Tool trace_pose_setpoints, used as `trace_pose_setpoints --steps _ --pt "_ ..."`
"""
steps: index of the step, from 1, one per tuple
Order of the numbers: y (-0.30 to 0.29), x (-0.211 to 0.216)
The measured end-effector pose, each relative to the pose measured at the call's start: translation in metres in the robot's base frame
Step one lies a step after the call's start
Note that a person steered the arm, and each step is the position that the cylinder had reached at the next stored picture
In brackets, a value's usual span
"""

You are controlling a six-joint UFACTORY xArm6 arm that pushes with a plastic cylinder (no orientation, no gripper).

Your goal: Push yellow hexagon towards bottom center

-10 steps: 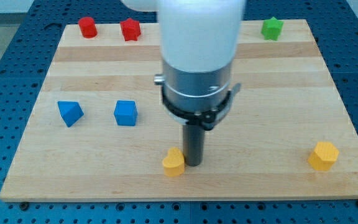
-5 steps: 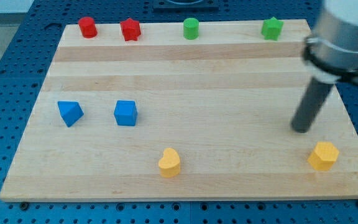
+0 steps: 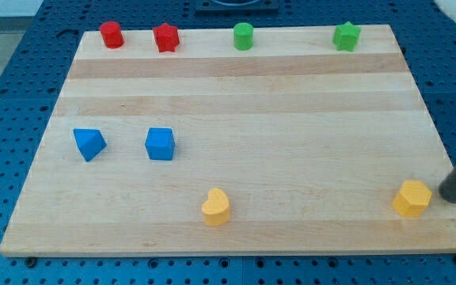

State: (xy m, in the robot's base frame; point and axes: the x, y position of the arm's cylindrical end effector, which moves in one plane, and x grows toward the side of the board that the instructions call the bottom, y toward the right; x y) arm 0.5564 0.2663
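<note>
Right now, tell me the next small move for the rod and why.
Probably slide my tip toward the view's left, into the yellow hexagon. My tip sits just to the hexagon's right, near the board's right edge, at about the same height in the view. The bottom center lies to the hexagon's left, so a leftward push should carry it there.

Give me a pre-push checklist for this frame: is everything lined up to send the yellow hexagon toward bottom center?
1. My tip in view: ok.
2. Tip on the view's right of the yellow hexagon, the side to push from: ok.
3. Tip touching the hexagon: cannot tell; a slight gap seems to show.
4. Path leftward along the board: ok, no block before bottom center.
5. Yellow heart-like block just left of bottom center: not ok if the push overshoots.
</note>
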Motion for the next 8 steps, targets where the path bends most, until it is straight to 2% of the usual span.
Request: trace_pose_setpoints --steps 2,3,4,5,7,8 --pt "-0.055 0.0" --pt "-0.052 0.0" --pt "-0.025 0.0" --pt "-0.032 0.01" --pt "-0.12 0.011" --pt "-0.136 0.011"
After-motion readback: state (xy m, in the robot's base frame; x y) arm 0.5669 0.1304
